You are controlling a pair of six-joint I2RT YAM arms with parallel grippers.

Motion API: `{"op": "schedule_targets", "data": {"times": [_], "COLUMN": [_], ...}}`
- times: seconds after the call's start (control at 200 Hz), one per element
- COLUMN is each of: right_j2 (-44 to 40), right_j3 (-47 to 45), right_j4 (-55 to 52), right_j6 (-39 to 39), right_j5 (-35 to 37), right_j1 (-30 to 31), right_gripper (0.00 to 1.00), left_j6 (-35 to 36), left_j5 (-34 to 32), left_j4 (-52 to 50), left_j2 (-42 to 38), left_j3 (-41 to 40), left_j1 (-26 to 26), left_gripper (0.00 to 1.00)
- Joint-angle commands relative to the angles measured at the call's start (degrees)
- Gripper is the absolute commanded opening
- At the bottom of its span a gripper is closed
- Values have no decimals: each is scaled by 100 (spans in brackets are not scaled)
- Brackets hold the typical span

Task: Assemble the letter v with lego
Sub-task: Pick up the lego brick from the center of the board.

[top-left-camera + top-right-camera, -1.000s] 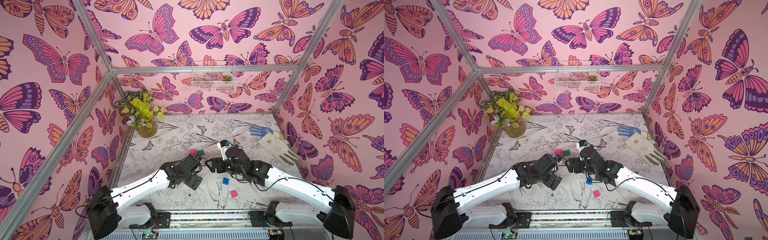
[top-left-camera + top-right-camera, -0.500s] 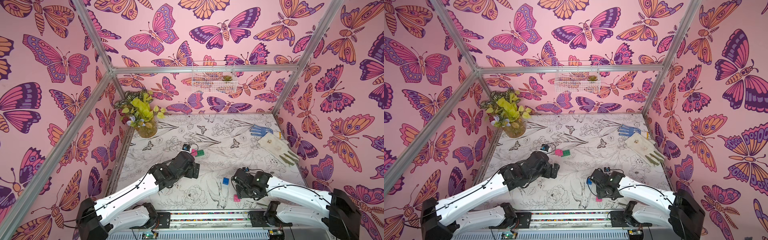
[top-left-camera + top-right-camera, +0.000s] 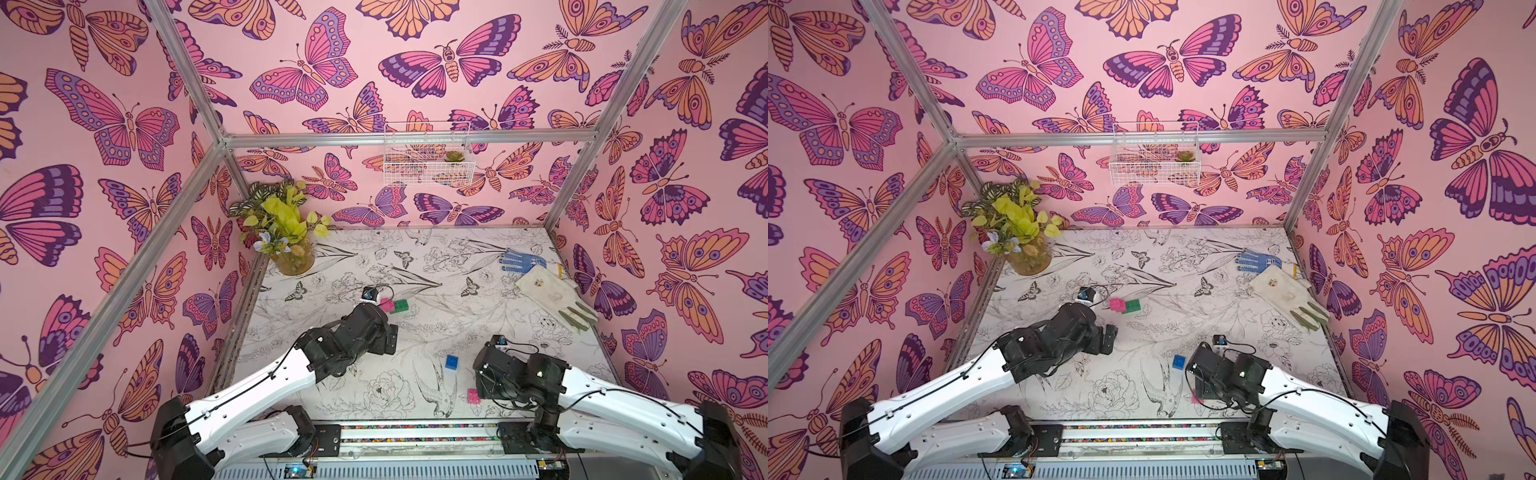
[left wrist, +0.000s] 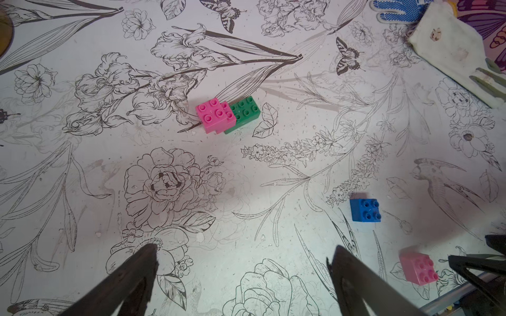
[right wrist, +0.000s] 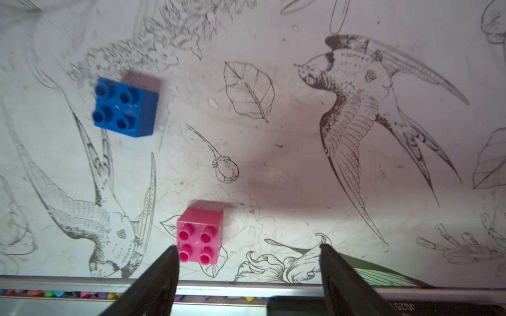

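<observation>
Two pink bricks (image 4: 216, 115) joined to a green brick (image 4: 245, 109) lie mid-table, also seen as a pink and green cluster (image 3: 395, 306) (image 3: 1125, 305) in both top views. A blue brick (image 3: 451, 362) (image 5: 124, 106) sits alone nearer the front. A loose pink brick (image 3: 473, 395) (image 5: 199, 238) lies close to the front rail. My right gripper (image 5: 248, 249) is open above the table; the loose pink brick sits just inside one fingertip (image 5: 172, 250), with a wide gap to the other. My left gripper (image 4: 243, 253) is open and empty, short of the cluster.
A potted plant (image 3: 293, 257) stands at the back left. A blue dotted glove (image 3: 521, 259) and a white glove (image 3: 548, 291) lie at the back right. A wire basket (image 3: 428, 166) hangs on the back wall. The metal front rail (image 5: 246, 284) runs just behind the right fingers.
A second ago both grippers met beside the pink and green cluster. The right arm has since swung back to the front by the loose pink brick, and the left has drawn back.
</observation>
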Motion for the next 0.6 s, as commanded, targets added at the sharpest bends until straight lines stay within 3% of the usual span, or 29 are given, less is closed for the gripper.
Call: {"op": "schedule_targets", "data": {"times": [0.0, 0.13, 0.27, 0.491, 0.591], "right_j2": [652, 1339, 1459, 1490, 1544], "right_j3": [236, 406, 430, 347, 278], "right_j4": [71, 434, 693, 764, 873], "right_j6": [411, 690, 861, 1031, 1086], "right_j5": [-9, 130, 196, 89, 12], "right_j1": [312, 649, 719, 794, 840], "right_gripper": [81, 80, 79, 71, 62], "left_j6": [41, 79, 111, 105, 90], "left_j5": [-60, 27, 95, 123, 184], "left_j4": [-51, -51, -16, 110, 163], "left_j2": [153, 305, 238, 145, 213], "left_j3": [47, 69, 6, -172, -197], "left_j1": [-7, -10, -10, -9, -10], "left_gripper": [100, 100, 100, 100, 100]}}
